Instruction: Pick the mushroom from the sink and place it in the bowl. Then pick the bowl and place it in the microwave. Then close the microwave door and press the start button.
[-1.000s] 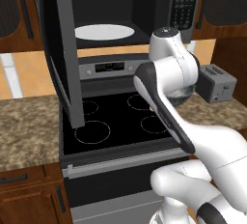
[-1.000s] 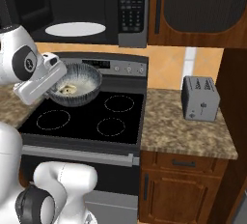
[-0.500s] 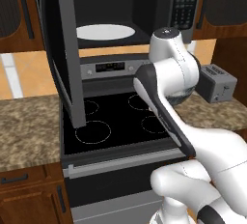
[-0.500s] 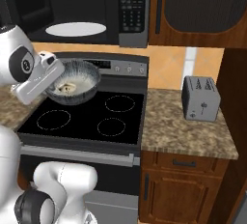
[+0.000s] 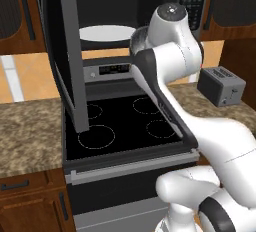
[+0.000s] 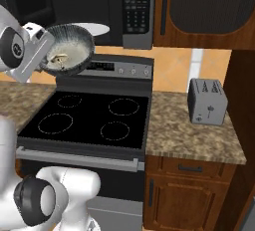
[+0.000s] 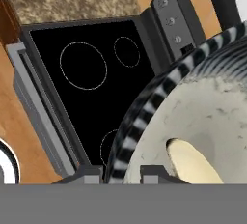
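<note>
- Kitchen scene: black glass stovetop [image 6: 94, 118] set between speckled granite tabletop [image 6: 194, 135] sections, wooden cabinets below.
- Gripper [image 7: 120, 172] is clamped on the rim of the bowl [image 6: 67, 48], held raised over the stove beside the open microwave [image 5: 107, 6].
- Bowl looks glassy, dark grey and ribbed; a pale cream mushroom [image 6: 61, 59] lies inside.
- White round plate [image 5: 107, 32] sits in the microwave cavity.
- Risk: the tilted bowl could spill the mushroom, or its rim could strike the microwave door [image 5: 67, 51] frame on entry.
- Boxy grey toaster [image 6: 206, 101] stands well apart.
</note>
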Available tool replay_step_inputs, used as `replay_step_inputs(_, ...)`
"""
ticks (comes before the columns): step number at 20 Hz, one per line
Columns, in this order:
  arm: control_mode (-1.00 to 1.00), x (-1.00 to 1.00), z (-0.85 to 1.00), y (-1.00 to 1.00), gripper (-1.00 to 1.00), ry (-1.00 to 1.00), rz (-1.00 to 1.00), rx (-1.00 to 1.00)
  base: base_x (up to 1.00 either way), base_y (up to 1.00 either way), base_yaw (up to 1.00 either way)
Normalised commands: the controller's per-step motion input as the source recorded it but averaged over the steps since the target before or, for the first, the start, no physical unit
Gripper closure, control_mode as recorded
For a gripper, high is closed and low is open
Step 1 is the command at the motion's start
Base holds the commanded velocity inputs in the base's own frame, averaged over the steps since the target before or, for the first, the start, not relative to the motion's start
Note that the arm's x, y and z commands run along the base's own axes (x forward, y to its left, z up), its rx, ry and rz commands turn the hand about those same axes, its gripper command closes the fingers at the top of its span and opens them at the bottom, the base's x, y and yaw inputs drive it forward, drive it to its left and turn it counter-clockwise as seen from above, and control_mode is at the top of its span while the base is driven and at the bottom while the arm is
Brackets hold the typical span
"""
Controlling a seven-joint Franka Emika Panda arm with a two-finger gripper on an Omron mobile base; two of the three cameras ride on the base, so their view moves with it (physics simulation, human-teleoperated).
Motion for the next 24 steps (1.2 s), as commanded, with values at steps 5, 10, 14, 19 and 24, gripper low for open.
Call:
replay_step_inputs(5,-1.0,1.0,0.58,0.0,1.0,-0.15,0.21,0.0,0.0,0.0,0.0)
replay_step_inputs(10,-1.0,1.0,0.5,0.02,1.0,0.0,0.05,0.0,0.0,0.0,0.0)
replay_step_inputs(14,-1.0,1.0,0.14,0.14,1.0,0.07,-0.01,0.0,0.0,0.0,0.0)
replay_step_inputs(19,-1.0,1.0,0.06,0.25,1.0,0.17,-0.02,0.01,0.0,0.0,0.0)
replay_step_inputs(24,-1.0,0.98,0.08,0.18,1.0,0.01,0.0,-0.13,0.0,0.0,0.0)
